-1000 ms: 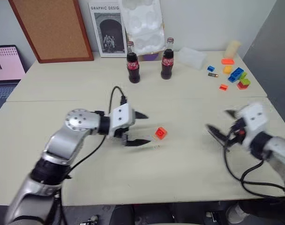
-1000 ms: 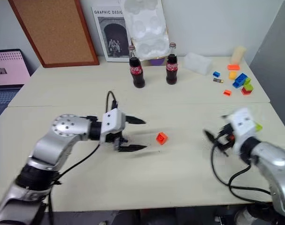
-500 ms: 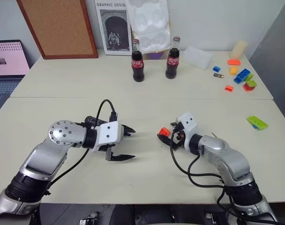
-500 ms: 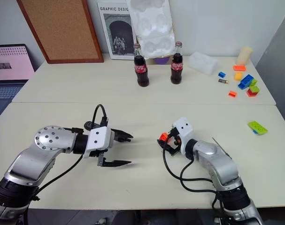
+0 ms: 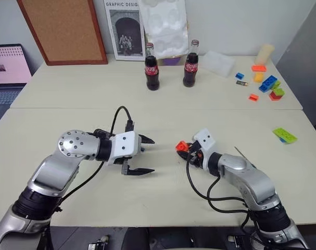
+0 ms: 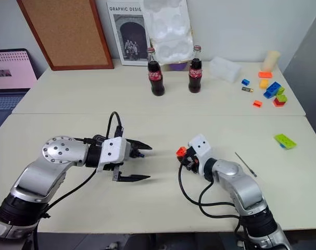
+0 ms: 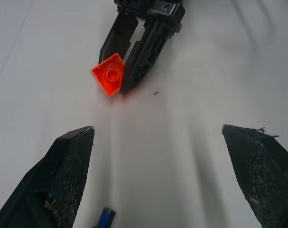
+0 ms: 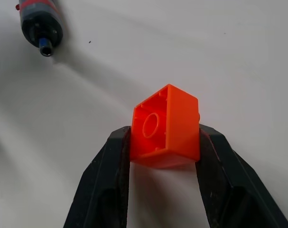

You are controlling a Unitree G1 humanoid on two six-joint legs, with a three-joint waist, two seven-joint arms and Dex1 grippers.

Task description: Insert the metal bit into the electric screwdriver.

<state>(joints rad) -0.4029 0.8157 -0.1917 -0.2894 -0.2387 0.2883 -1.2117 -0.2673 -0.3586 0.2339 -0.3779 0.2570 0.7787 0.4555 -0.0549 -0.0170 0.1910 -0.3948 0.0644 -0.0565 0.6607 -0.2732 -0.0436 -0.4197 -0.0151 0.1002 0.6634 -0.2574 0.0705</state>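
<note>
Orange was what the right tool (image 8: 165,156) had closed on: a small toy brick (image 8: 166,127), pinched between its two fingers after the arm swung in from the far right of the counter (image 5: 53,130). That brick had nothing to do with the job. The screwdriver (image 8: 39,23) lay near the left tool (image 5: 142,155), which hung wide open over it, holding nothing. The thin metal bit (image 6: 245,164) lay untouched on the counter beside the right forearm, so insertion hadn't begun, by my reckoning.
</note>
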